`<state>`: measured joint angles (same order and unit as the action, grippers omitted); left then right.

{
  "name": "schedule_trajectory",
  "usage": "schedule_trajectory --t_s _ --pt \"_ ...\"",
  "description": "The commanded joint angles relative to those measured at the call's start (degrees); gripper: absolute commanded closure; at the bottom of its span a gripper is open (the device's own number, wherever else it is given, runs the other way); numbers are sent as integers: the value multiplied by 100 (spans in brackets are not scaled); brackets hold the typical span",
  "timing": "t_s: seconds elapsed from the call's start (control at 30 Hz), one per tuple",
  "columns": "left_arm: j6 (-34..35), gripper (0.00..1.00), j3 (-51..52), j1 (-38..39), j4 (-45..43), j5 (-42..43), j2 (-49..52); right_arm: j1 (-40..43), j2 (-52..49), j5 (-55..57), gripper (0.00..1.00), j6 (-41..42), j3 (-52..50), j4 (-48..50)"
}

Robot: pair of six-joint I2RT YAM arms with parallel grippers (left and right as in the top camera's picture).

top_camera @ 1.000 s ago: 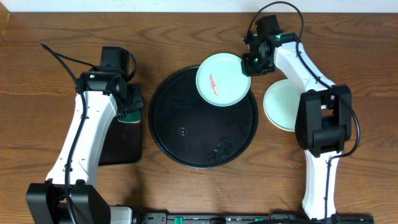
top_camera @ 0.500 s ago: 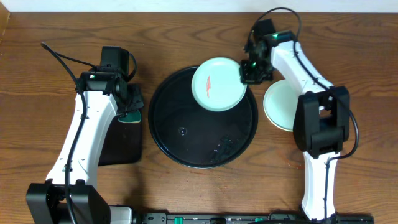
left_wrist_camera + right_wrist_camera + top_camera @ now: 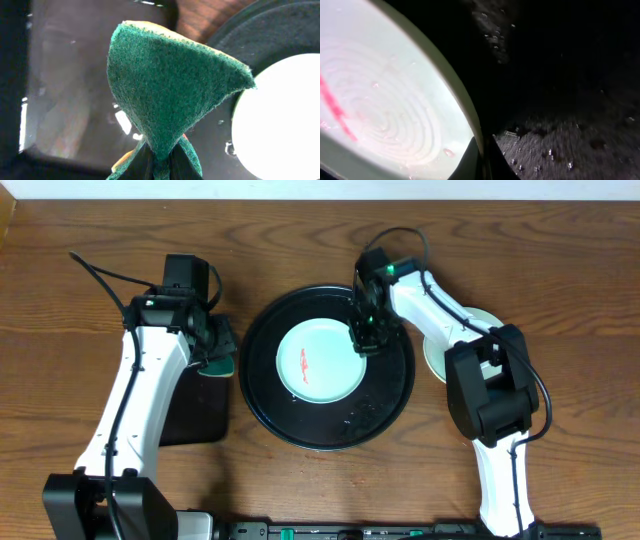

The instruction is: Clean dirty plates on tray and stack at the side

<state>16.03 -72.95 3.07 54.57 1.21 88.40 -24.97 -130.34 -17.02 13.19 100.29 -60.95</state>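
Lying central in the tray (image 3: pixel 268 408): one aqua plate (image 3: pixel 315 362), red smear up, rim pinched in the jaws of right gripper (image 3: pixel 364 338) (likely steadying it for scrubbing). Left gripper (image 3: pixel 216 356) jaws clamp a green sponge (image 3: pixel 170 90) just left of tray.

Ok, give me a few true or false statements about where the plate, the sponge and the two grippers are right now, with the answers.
1. The smeared plate lies inside the round tray. True.
2. The left gripper is empty. False: it pinches a green sponge.
3. The right gripper grips that plate's rim. True.
4. The sponge is touching the plate. False: it is held apart from it, left of the round tray, over the rectangular tray.
5. Nothing lies on the table right of the round tray. False: another plate lies there.
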Motion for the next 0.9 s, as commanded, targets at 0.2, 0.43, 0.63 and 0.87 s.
schedule_trajectory --t_s 0.2,0.43,0.63,0.87 --pt "-184 93 186 793 -815 656 380 -22 164 -251 99 -2 -551 428" --pt "256 92 186 1534 -1412 723 1263 -188 164 -249 99 7 -837 761" --pt "566 93 186 1908 -1692 715 1878 -192 164 -251 99 4 -839 767" --pt "870 93 186 2157 -1587 1082 2223 -192 164 -249 99 4 -839 767"
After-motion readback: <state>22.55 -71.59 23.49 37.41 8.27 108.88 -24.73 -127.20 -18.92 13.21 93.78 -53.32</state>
